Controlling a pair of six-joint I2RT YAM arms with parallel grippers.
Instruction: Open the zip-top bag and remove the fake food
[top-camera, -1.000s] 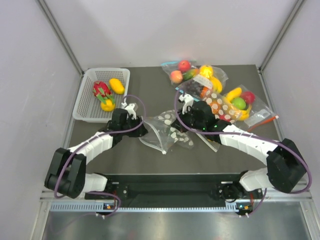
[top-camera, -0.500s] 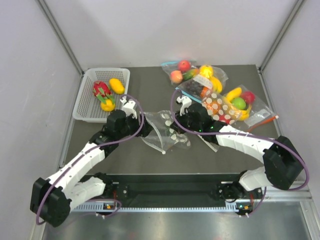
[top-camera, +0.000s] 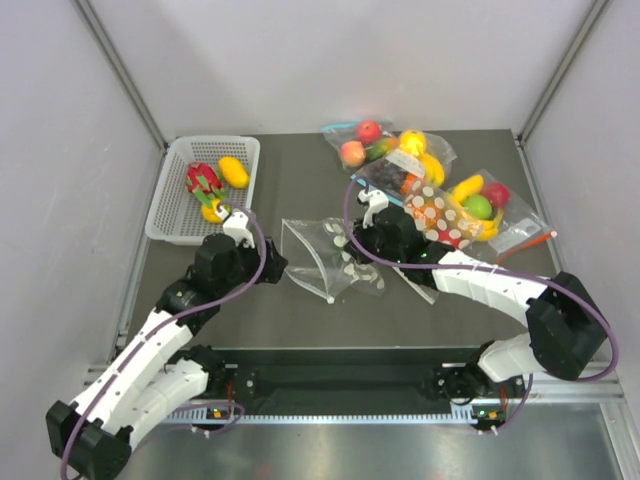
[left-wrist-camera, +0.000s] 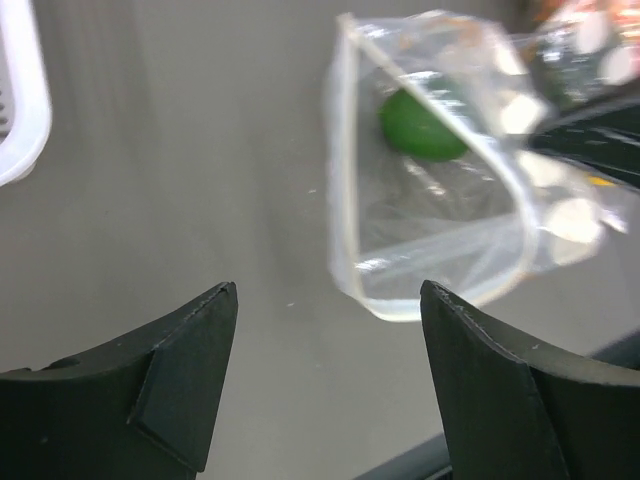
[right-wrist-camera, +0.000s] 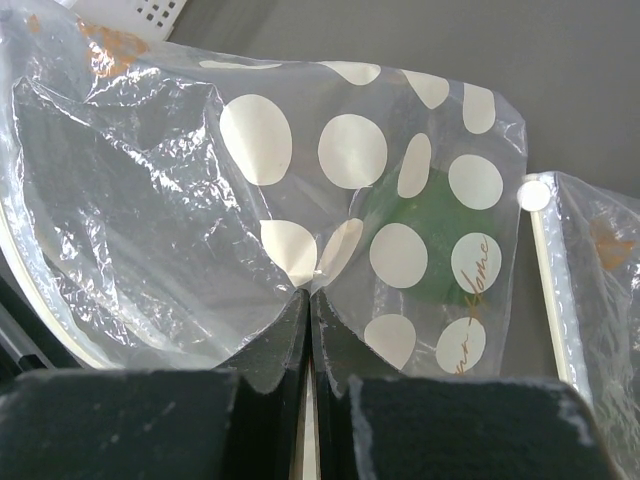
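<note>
The zip-top bag (top-camera: 322, 262) lies mid-table, its mouth gaping open toward the left. In the left wrist view the bag (left-wrist-camera: 440, 250) shows a green fake food piece (left-wrist-camera: 418, 125) inside. My left gripper (top-camera: 268, 262) is open and empty, a little left of the bag's mouth, its jaws (left-wrist-camera: 330, 340) wide apart over bare table. My right gripper (top-camera: 362, 243) is shut on the bag's dotted film (right-wrist-camera: 200, 200), pinching a fold at its fingertips (right-wrist-camera: 310, 292); the green piece (right-wrist-camera: 430, 250) shows through the film. Red and yellow fake food (top-camera: 203, 178) lies in the white basket (top-camera: 165, 225).
The basket's corner shows in the left wrist view (left-wrist-camera: 20, 110). A dotted bag showing orange (top-camera: 440, 212) and clear undotted bags of toy fruit (top-camera: 365, 140) (top-camera: 482, 205) lie at the back right, close behind my right arm.
My left gripper has drawn back to the left, off the bag's edge, and is open. The bag's mouth now stands wider open. My right gripper keeps its pinch.
</note>
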